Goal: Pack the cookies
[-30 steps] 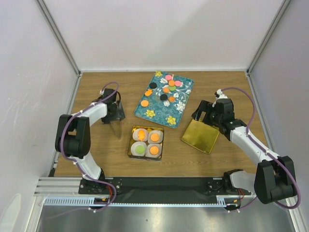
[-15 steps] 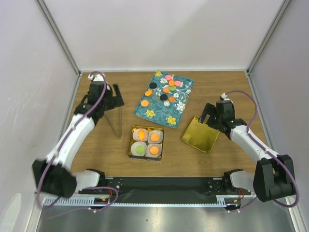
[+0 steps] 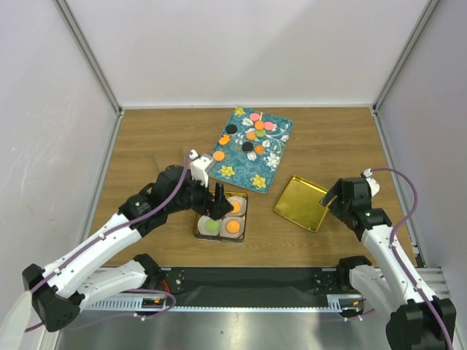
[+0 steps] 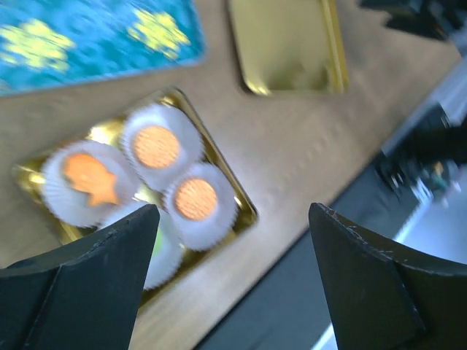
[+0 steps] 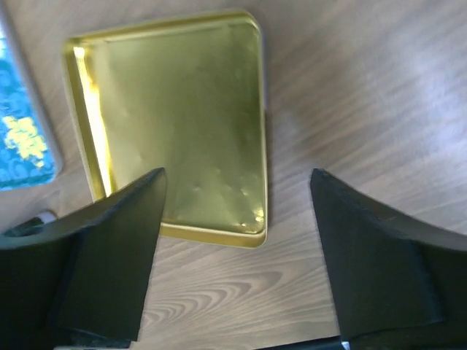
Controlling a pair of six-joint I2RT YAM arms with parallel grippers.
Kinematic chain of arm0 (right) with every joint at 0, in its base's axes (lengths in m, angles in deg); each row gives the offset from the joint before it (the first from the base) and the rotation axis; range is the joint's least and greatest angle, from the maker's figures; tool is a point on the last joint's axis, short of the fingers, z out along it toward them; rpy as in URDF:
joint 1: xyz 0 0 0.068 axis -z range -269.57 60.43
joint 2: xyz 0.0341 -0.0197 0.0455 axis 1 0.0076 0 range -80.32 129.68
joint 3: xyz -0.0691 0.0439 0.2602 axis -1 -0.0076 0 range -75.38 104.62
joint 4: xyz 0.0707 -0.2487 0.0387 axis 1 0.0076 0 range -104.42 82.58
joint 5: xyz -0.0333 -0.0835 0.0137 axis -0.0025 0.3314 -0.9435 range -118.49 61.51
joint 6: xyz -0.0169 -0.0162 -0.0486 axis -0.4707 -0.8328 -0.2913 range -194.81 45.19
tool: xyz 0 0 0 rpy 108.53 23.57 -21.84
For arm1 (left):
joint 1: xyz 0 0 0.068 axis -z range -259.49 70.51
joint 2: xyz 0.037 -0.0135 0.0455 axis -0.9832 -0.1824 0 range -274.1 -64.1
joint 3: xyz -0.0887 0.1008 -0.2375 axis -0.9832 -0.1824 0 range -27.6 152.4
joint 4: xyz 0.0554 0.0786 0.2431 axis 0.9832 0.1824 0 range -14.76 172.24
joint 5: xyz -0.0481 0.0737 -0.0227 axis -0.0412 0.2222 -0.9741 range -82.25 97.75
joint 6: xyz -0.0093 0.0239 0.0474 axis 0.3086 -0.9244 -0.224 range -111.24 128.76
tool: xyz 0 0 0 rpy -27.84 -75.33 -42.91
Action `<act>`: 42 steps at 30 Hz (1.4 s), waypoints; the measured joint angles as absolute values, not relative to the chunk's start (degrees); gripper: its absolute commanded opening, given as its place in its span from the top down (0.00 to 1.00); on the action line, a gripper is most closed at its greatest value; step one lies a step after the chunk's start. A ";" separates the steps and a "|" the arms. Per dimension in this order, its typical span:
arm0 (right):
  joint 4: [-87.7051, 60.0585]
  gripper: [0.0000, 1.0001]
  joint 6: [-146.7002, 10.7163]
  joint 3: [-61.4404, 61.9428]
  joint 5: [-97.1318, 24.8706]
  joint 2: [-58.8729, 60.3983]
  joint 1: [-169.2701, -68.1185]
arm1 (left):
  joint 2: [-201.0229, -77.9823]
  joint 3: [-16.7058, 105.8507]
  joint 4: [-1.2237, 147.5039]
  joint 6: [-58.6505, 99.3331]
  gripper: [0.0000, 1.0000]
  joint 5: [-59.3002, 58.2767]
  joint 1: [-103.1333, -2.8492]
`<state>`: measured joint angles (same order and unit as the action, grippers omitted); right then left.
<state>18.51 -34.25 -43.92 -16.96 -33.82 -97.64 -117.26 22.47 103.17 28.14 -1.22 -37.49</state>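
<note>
A gold tin (image 3: 220,239) holds white paper cups with three orange cookies (image 3: 233,227) and one green cookie (image 3: 211,227). My left gripper (image 3: 217,205) hovers open and empty high above the tin. In the left wrist view (image 4: 233,277) the jaws stand wide apart, with the tin (image 4: 244,211) and orange cookies (image 4: 155,146) below. Several loose cookies (image 3: 252,135), orange, black, pink and green, lie on the teal tray (image 3: 270,164). My right gripper (image 3: 330,197) is open and empty at the right edge of the gold lid (image 3: 301,204), which shows in the right wrist view (image 5: 182,109).
The teal tray also shows in the left wrist view (image 4: 87,36) and at the left edge of the right wrist view (image 5: 22,138). The gold lid lies empty in the left wrist view (image 4: 288,44). A black rail (image 3: 241,281) runs along the table's near edge. White walls enclose three sides.
My left arm swung from the far left of the table in over the gold tin. My right gripper drew back from the gold lid toward the near right.
</note>
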 measured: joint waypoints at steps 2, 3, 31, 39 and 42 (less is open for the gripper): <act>18.18 0.31 -32.74 -45.17 -17.07 -32.92 -97.64 | -115.54 20.70 103.52 28.07 0.10 -3.34 -36.33; 17.98 0.35 -32.07 -45.69 -17.13 -31.61 -97.62 | -114.47 19.97 103.49 27.96 0.11 -4.20 -36.01; 9.74 1.00 -30.16 -45.69 -15.34 -12.44 -99.11 | -103.93 14.31 104.11 26.65 0.07 -3.52 -35.83; 16.45 1.00 -33.73 -41.36 -15.15 -17.27 -97.71 | -104.00 14.31 104.08 26.70 0.05 -2.71 -35.83; 20.21 1.00 -35.93 -37.23 -16.15 -20.90 -97.42 | -105.31 14.31 103.93 27.18 0.04 -2.75 -35.83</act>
<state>20.21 -35.93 -37.23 -16.15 -20.90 -97.42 -105.31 14.31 103.93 27.18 -2.75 -35.83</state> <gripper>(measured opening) 0.014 0.951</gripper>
